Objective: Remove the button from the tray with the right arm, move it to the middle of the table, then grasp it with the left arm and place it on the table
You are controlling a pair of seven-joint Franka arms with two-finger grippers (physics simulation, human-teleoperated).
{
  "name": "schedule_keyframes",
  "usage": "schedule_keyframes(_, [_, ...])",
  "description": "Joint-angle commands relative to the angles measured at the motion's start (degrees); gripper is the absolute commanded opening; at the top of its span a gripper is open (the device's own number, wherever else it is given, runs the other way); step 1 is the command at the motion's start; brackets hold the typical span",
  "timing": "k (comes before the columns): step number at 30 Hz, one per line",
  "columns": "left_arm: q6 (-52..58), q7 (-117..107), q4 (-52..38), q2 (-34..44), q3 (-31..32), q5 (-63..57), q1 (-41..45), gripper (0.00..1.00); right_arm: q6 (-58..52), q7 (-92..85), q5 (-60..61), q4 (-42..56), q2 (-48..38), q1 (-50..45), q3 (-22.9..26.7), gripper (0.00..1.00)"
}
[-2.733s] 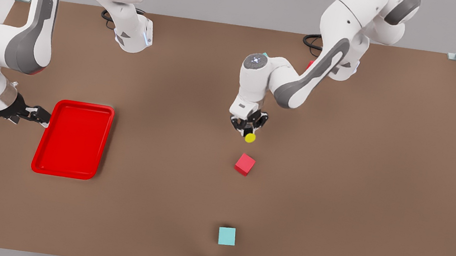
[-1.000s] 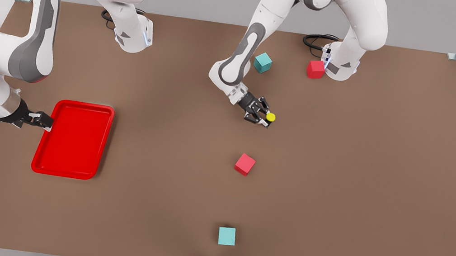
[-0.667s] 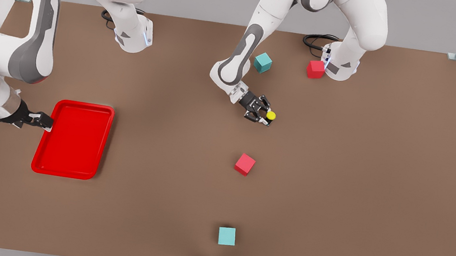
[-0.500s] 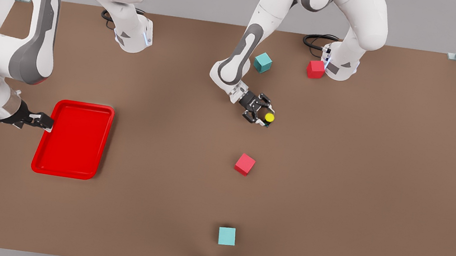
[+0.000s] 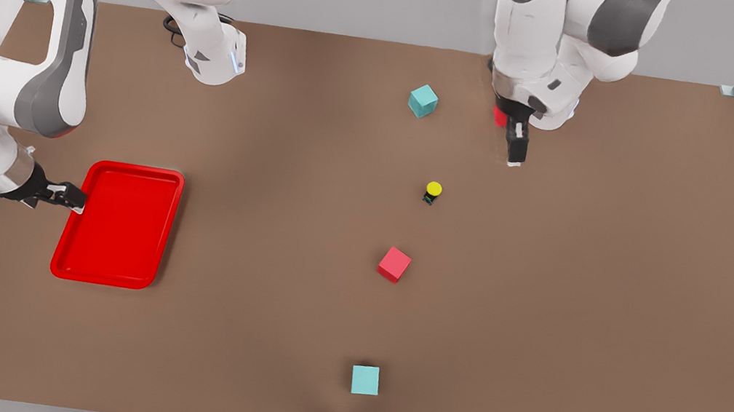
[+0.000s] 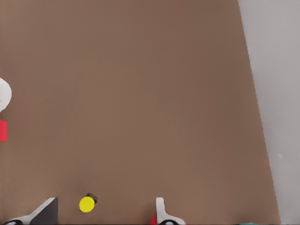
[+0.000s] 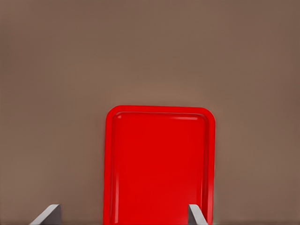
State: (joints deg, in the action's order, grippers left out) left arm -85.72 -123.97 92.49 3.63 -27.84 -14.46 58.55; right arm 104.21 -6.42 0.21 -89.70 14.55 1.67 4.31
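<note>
As the scene is read from its near edge: a teal cube (image 5: 365,380) is found on the table (image 5: 615,312), well short of the button (image 5: 432,192) and slightly towards the front view's left of it.
Red cube (image 5: 394,264): set between that teal cube and the button, nearer the button, apart from both.
Tray (image 5: 117,225): laid flat far towards the front view's left of the button; nothing but its bare glossy floor is seen inside the rim.
Right arm: bent sharply at the elbow, with the forearm held low and level.
Right gripper (image 5: 76,197): held just beside the tray's rim, on the side facing away from the button; its fingers are spread wide, with nothing between them.
Button: stood upright on the table near the middle, yellow cap up, touched by no gripper.
Left arm: drawn up high beyond the button, with the wrist pointed down.
Left gripper (image 5: 514,159): hung beyond the button towards the front view's right, well apart from it; its fingers are spread, with nothing gripped.
Second teal cube (image 5: 423,101): placed beyond the button.
Second red cube (image 5: 498,116): placed beyond the button, partly hidden behind the left gripper.
</note>
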Motion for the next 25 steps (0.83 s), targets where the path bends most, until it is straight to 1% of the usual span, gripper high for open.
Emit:
schedule_keyframes(1, [3.0,107.4,-1.3,-1.2,-0.2,12.8,-17.3,1.00,0.0,-0.1,0.1,0.0,0.0,0.0,0.0,1.00])
schedule_keyframes(2, [2.7,117.2,-1.3,-2.5,11.1,15.9,-33.3,1.00,0.0,-0.1,0.1,0.0,0.0,0.0,0.1,1.00])
schedule_keyframes(3, [-0.7,120.8,-0.6,-3.0,31.3,17.1,-53.5,1.00,0.0,-0.1,0.1,0.0,0.0,0.0,0.0,1.00])
schedule_keyframes(4, [-0.3,127.4,-0.6,-2.6,33.2,17.3,-56.3,1.00,0.0,-0.1,0.1,0.0,0.0,0.0,0.0,1.00])
schedule_keyframes(5, [0.3,132.3,-0.2,-1.3,31.9,17.4,-57.0,1.00,0.0,0.0,0.1,0.0,0.0,0.0,0.1,1.00])
schedule_keyframes(6, [-9.1,132.2,12.0,6.4,31.7,16.7,-55.9,1.00,0.0,-0.1,0.1,0.0,0.0,0.0,0.0,1.00])
schedule_keyframes(7, [-10.9,133.0,15.2,8.6,31.8,16.7,-56.8,1.00,0.0,0.0,0.1,0.0,0.0,0.0,0.0,1.00])
schedule_keyframes(12, [-11.5,133.0,15.4,8.5,32.3,16.5,-56.8,1.00,0.0,0.1,0.1,0.0,0.0,0.0,0.0,1.00])
schedule_keyframes(13, [-11.4,132.9,15.4,8.8,33.0,14.2,-56.6,1.00,0.0,0.1,0.1,0.0,0.0,0.0,0.1,1.00])
schedule_keyframes(15, [-12.5,132.7,16.0,8.8,33.7,13.5,-58.3,1.00,0.0,0.1,0.1,0.0,0.0,0.0,0.0,1.00])
schedule_keyframes(16, [-11.9,132.5,16.0,8.7,35.7,13.3,-58.3,1.00,0.0,0.1,0.1,0.0,0.0,0.0,0.0,1.00])
schedule_keyframes(25, [-12.5,131.7,14.0,3.2,36.0,13.2,-57.5,1.00,0.0,0.1,0.1,0.0,0.4,0.1,0.0,1.00])
